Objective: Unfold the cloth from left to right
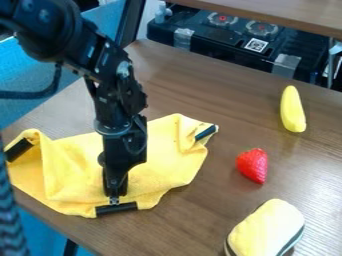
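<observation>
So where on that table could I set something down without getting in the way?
The widest bare patch of the table lies beyond the cloth, left of the banana in the picture. A smaller one lies between the cloth and the striped yellow thing. It's crowded at the cloth, where the gripper hangs by a black strip.

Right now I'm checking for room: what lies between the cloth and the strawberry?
The camera view shows bare tabletop between the cloth and the strawberry.

1 banana, 1 strawberry
</observation>
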You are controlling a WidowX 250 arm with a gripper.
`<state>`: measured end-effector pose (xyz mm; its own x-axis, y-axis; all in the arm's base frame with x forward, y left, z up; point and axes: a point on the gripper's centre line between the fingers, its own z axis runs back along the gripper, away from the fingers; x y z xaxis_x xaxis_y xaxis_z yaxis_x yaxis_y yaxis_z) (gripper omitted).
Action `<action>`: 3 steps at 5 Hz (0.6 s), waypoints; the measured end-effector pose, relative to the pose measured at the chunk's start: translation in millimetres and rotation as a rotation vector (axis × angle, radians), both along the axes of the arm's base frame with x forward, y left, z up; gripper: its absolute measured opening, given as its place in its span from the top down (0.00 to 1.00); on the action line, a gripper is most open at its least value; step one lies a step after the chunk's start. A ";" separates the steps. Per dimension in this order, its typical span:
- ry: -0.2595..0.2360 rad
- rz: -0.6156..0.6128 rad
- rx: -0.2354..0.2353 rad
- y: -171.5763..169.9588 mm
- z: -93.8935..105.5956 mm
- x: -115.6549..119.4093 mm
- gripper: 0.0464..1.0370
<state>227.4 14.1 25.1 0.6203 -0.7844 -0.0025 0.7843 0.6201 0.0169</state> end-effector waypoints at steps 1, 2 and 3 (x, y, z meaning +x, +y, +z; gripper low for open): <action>-0.039 0.038 -0.024 12.0 16.5 9.2 0.98; -0.083 0.100 -0.035 34.9 32.3 24.8 0.98; -0.085 0.145 -0.036 54.2 34.8 39.3 0.98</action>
<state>266.7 68.3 60.0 0.7236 -0.6854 0.0815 0.6833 0.7280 0.0555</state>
